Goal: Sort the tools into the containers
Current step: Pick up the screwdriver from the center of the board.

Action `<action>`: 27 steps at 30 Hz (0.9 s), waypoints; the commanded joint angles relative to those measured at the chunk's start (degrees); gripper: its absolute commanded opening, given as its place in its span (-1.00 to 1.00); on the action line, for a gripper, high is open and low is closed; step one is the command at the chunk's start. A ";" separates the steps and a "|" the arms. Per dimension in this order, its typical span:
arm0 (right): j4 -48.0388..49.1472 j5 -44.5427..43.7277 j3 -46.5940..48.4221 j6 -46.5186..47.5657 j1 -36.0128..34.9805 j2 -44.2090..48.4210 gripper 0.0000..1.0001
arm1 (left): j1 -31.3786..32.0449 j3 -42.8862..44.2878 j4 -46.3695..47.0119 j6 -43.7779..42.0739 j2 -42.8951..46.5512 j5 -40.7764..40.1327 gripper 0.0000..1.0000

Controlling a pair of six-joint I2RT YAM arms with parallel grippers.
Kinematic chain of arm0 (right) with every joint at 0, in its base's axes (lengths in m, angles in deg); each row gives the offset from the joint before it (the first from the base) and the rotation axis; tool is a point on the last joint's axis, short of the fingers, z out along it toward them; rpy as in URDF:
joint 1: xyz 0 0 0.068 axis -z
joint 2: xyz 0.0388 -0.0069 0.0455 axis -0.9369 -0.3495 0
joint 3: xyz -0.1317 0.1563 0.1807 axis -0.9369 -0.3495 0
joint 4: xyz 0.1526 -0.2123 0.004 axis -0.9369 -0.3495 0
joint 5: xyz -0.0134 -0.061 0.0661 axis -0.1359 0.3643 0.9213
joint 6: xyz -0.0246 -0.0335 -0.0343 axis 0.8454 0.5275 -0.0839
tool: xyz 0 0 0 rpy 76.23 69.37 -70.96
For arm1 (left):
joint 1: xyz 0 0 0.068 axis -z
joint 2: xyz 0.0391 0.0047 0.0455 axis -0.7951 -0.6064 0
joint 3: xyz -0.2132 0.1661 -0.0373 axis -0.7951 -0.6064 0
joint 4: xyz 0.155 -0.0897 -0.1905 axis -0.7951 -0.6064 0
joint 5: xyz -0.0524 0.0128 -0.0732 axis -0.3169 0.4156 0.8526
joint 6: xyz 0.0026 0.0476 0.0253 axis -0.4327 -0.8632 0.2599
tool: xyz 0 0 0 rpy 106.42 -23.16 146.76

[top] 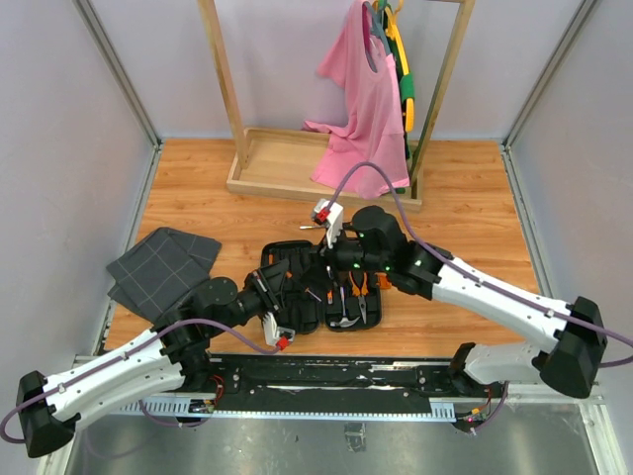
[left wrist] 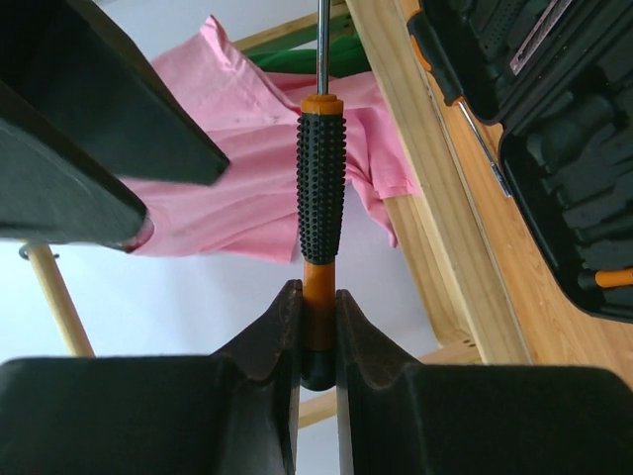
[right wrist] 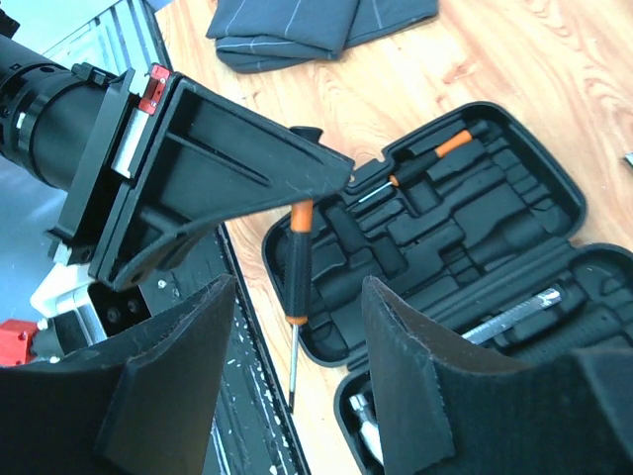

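Left wrist view: one screwdriver in the claw, tool case part filled

Nearest, clamped in the left claw (left wrist: pixel 318 297): the knurled screwdriver (left wrist: pixel 321 188), pinched tight by the orange butt of its handle, shaft pointing away. Held in the air above the tool case (right wrist: pixel 465 228), over the edge of its emptier half, not yet in any slot. Near the handle, the right claw (right wrist: pixel 297 297): fingers well parted, not yet around it, gripping nothing. Not touching the screwdriver. Looks like a hand-over or a steadying grip in the making, as a judgement only.

Inside the tool case, opened flat on the table (top: pixel 465 198): a small screwdriver (right wrist: pixel 425 163) bedded in one groove of the emptier half, most moulded slots around it bare. In the other half, a steel-shafted tool (right wrist: pixel 514 315) and orange-handled pieces (top: pixel 361 287) already seated.

Just beyond the far edge of the tool case, a loose screwdriver (left wrist: pixel 480 139) lying on the wood, unsorted.

Roughly midway, then: several tools housed, one in hand, at least one more to fetch.
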 commanded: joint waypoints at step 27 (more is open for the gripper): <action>-2.43 -1.07 7.02 0.00 -4.04 -11.72 -0.28 | 2.67 -1.33 3.92 -2.10 0.70 -2.97 -0.99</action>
